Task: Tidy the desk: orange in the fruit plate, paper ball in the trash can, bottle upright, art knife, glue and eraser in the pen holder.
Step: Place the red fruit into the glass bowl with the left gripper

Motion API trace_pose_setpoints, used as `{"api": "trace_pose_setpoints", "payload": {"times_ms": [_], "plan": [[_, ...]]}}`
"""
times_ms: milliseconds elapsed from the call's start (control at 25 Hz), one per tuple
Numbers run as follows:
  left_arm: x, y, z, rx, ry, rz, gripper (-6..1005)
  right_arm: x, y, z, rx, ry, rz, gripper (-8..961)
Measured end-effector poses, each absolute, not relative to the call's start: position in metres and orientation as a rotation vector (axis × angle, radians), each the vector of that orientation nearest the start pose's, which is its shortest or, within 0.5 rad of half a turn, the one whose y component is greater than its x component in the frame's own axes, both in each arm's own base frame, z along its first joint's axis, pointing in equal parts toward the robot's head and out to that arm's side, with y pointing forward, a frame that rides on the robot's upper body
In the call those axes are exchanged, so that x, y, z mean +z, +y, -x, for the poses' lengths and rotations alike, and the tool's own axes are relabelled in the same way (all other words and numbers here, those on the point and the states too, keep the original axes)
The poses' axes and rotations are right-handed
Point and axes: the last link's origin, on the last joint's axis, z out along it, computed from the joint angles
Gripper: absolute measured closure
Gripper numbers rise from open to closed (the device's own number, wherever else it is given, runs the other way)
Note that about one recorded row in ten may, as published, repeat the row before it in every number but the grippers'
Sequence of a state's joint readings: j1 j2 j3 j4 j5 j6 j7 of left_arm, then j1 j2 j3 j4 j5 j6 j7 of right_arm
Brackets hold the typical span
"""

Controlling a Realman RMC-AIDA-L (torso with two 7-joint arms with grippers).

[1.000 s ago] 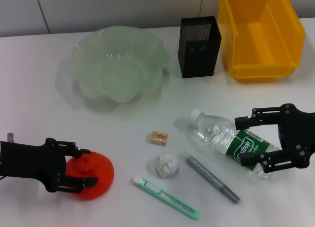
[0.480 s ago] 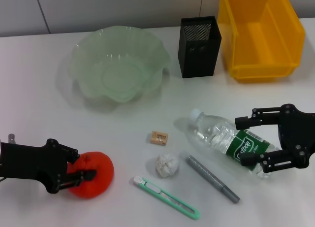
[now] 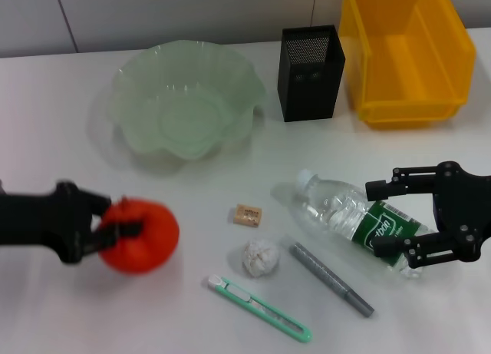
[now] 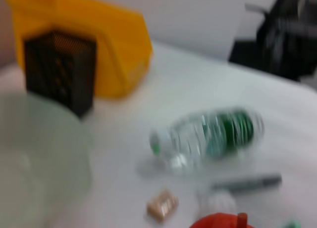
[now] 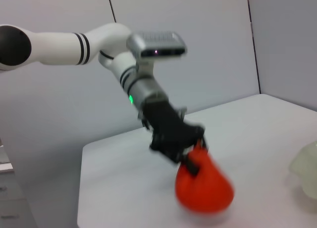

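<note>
Left gripper (image 3: 115,229): I have it clamped on the orange (image 3: 140,235), lifted at the desk's 8 o'clock.
Right gripper (image 3: 395,220): fingers spread well above the lying water bottle (image 3: 354,220) at 4 o'clock, not squeezing.
Fruit plate (image 3: 186,108): green bowl at 11 o'clock, well apart from the orange.
Risk: the grip looks off-centre; I judge a fast swing could roll the orange loose.
</note>
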State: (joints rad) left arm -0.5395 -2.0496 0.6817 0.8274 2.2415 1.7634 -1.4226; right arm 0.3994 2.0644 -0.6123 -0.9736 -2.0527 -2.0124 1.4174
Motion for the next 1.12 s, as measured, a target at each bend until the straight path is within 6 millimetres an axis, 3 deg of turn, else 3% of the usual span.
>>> {"api": "trace_pose_setpoints", "payload": {"times_ms": [200,400,600,640,960,1120], "plan": [[0.055,0.335,0.240,-0.572,-0.500,2.847,826,0.060,0.269,-0.262,0.748,0.429,2.931,214],[0.059,0.366,0.215,-0.629,-0.520,2.730,852,0.055,0.269,-0.260,0.769,0.439,2.931,216],[0.044,0.392,0.199,-0.614,-0.577,2.671,893,0.053,0.268,-0.259,0.786,0.448,2.938,217],[0.032,0.406,0.192,-0.582,-0.607,2.643,900,0.052,0.268,-0.260,0.788,0.450,2.940,217],[-0.004,0.434,0.172,-0.456,-0.613,2.586,939,0.051,0.264,-0.262,0.796,0.469,2.947,220],[-0.013,0.441,0.169,-0.431,-0.611,2.540,940,0.048,0.262,-0.262,0.809,0.468,2.957,221]]}}
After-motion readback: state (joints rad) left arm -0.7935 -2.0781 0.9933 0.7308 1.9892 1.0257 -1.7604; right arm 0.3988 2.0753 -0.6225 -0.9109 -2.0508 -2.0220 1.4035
